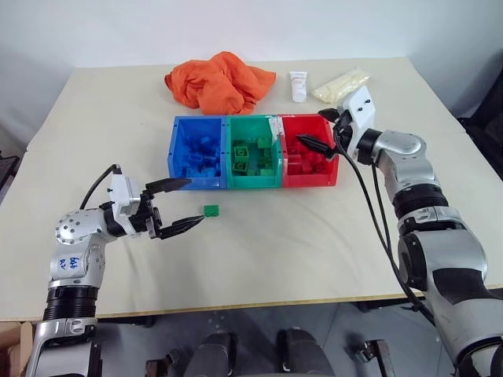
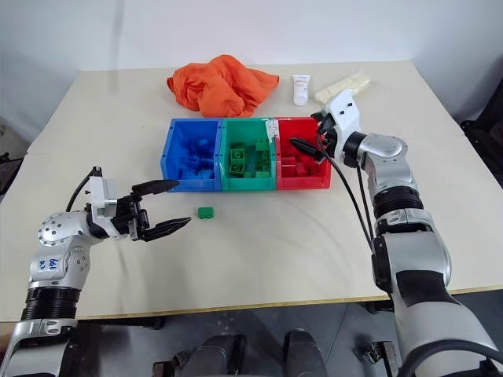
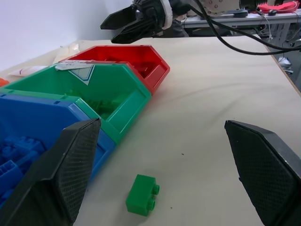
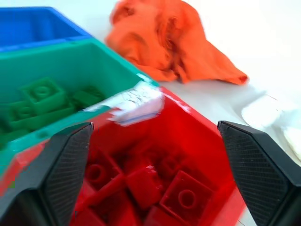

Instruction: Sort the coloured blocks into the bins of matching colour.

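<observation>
On the pale counter (image 1: 314, 236) three joined bins stand in a row: the blue bin (image 1: 174, 149) on the left, the green bin (image 1: 251, 124) in the middle and the red bin (image 1: 328, 157) on the right. Blue blocks (image 1: 200, 157) lie in the blue bin, green blocks (image 1: 250, 155) in the green bin, and red blocks (image 4: 160, 188) in the red bin. A strip of white tape (image 4: 134, 101) sits on the wall between the green and the red bin.

One green block (image 1: 211, 210) lies alone on the counter, in front of the bins, near the front of the blue bin and apart from it. It lies flat with its studs to the side.

The left tool (image 1: 177, 206) hangs low over the counter, just to the left of the loose green block. Its two black fingers (image 3: 66, 174) are spread wide and hold nothing; in the left wrist view the block lies between them, touching neither.

The right tool (image 1: 326, 133) hovers over the red bin, at its right back part, pointing to the left. Its fingers (image 4: 61, 169) are also spread wide and empty, with the red blocks below them.

Behind the bins an orange cloth (image 1: 220, 81) lies crumpled. To its right are a white tube (image 1: 299, 85) and a pale yellow bag (image 1: 339, 83), near each other.
</observation>
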